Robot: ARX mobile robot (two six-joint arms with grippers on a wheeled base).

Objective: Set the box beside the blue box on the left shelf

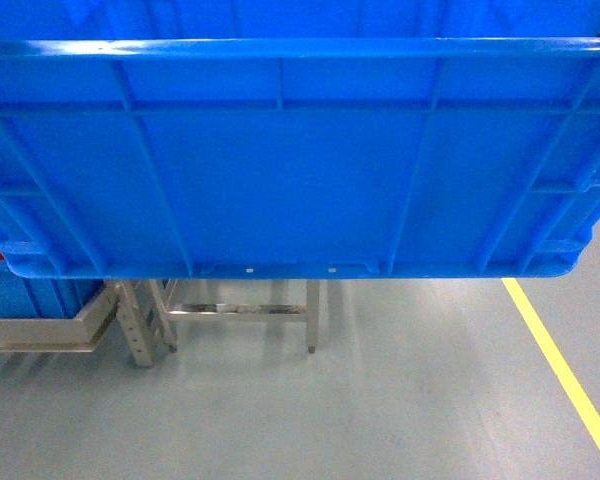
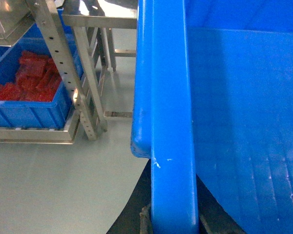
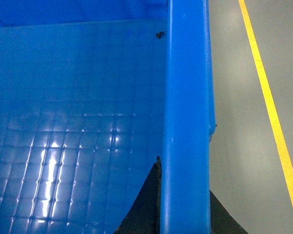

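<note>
The box [image 1: 300, 160] fills the upper half of the head view, held off the floor with its long ribbed side wall facing the camera and its long axis running left to right across the frame. Each short end sits in a gripper: in the left wrist view the left gripper [image 2: 172, 222] straddles the thick rim at the bottom of the frame, dark fingers on either side of the wall, and in the right wrist view the right gripper [image 3: 183, 214] does the same at the lower centre. Both are pinched onto the rim, so neither arm is nearer; the load is shared evenly.

The left shelf [image 2: 73, 73] shows as steel uprights at the upper left of the left wrist view, and as legs under the box at lower left of the head view. Another blue crate [image 2: 31, 112] with red contents [image 2: 24, 83] rests there. The target therefore lies ahead and to the left; my judgement is that the carry must swing leftward.

A yellow floor line [image 1: 560, 365] runs at lower right.
</note>
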